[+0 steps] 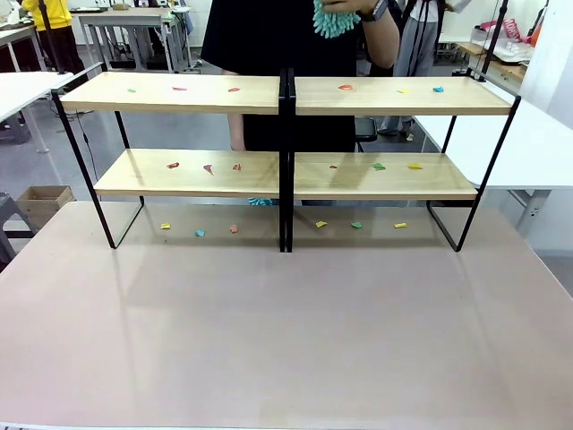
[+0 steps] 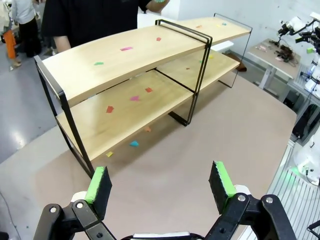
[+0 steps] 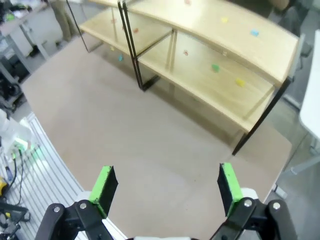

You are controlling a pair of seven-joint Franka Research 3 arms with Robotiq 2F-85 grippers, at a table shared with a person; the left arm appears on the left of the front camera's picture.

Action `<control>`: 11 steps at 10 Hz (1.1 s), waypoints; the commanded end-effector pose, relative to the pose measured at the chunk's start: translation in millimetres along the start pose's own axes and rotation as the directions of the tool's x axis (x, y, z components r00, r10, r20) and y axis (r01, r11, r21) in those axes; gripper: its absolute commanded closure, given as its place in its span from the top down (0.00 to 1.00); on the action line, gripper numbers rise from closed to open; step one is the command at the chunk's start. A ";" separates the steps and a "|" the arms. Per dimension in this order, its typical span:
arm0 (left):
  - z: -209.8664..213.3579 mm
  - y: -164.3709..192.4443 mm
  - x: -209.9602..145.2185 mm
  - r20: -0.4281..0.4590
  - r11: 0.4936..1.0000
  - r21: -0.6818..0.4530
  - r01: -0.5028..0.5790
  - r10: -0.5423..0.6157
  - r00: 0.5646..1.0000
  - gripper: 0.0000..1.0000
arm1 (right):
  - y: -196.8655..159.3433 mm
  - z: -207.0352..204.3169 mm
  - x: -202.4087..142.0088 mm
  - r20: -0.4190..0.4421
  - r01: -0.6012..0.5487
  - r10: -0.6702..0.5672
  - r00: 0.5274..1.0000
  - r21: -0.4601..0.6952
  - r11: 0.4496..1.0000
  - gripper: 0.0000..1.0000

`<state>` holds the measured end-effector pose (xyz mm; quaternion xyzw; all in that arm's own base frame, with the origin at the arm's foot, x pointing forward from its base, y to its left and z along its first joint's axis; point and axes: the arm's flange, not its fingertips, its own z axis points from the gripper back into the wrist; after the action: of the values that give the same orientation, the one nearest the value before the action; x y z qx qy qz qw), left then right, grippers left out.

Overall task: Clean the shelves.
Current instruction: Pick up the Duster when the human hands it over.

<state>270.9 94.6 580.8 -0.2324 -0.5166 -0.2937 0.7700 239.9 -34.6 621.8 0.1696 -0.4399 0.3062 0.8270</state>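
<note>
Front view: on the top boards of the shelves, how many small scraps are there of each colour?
Green scrap: 1
Pink scrap: 1
Red or orange scraps: 2
Yellow scrap: 1
Blue scrap: 1
Total on the top boards of the shelves: 6

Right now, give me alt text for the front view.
Two joined two-tier light-wood shelves on black metal frames stand on a beige table, small coloured scraps dotting every board. Behind, a person holds a teal fluffy duster.
</note>
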 end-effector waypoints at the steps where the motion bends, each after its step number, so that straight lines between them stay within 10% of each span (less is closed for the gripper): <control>1: -11.2 -36.4 -43.2 -0.017 1.000 0.005 0.017 -0.017 1.000 1.00 | 0.2 0.0 3.4 0.121 -0.012 0.007 0.993 0.040 0.999 1.00; 11: -19.7 -41.6 -37.5 -0.032 0.999 -0.010 0.037 -0.037 0.999 1.00 | -3.3 18.0 -0.8 0.175 0.071 -0.078 0.981 0.049 0.996 1.00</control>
<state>271.8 85.7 582.3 -0.2249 -0.5095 -0.3120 0.7698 232.6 -42.5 638.8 0.2183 -0.4924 0.2824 0.7938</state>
